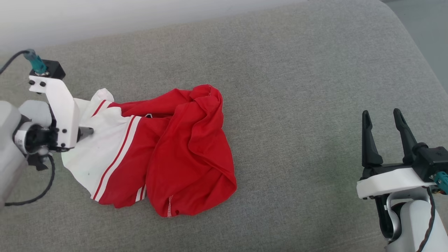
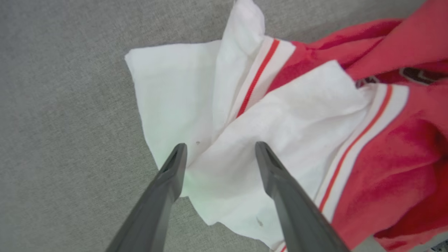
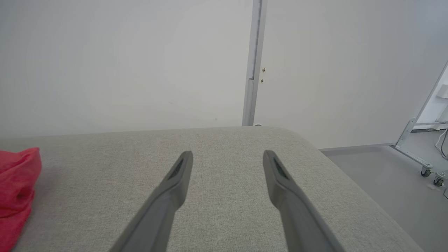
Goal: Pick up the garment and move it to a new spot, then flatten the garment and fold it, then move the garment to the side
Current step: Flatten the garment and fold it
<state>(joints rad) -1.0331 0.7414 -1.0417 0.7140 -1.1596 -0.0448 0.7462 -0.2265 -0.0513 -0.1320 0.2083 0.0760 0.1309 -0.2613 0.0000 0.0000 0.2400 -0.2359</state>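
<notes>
The garment [image 1: 175, 150], a red T-shirt with white sleeves and red-and-white striped trim, lies crumpled on the grey cushioned surface [image 1: 297, 87], left of centre. My left gripper [image 2: 220, 154] hangs open just above its white sleeve [image 2: 196, 115] at the shirt's left end, the two fingers spread with cloth below them and nothing between them. In the head view that gripper's white wrist mount [image 1: 59, 115] covers most of the fingers. My right gripper [image 1: 384, 122] stands open at the lower right, far from the shirt. The garment's red edge [image 3: 15, 189] shows at the left of the right wrist view.
The cushioned surface's rounded far-right corner [image 3: 297, 136] drops to a grey floor [image 3: 385, 175]. A pale wall [image 3: 140, 63] runs behind it. A wheeled metal frame [image 3: 420, 154] stands on the floor at the far right.
</notes>
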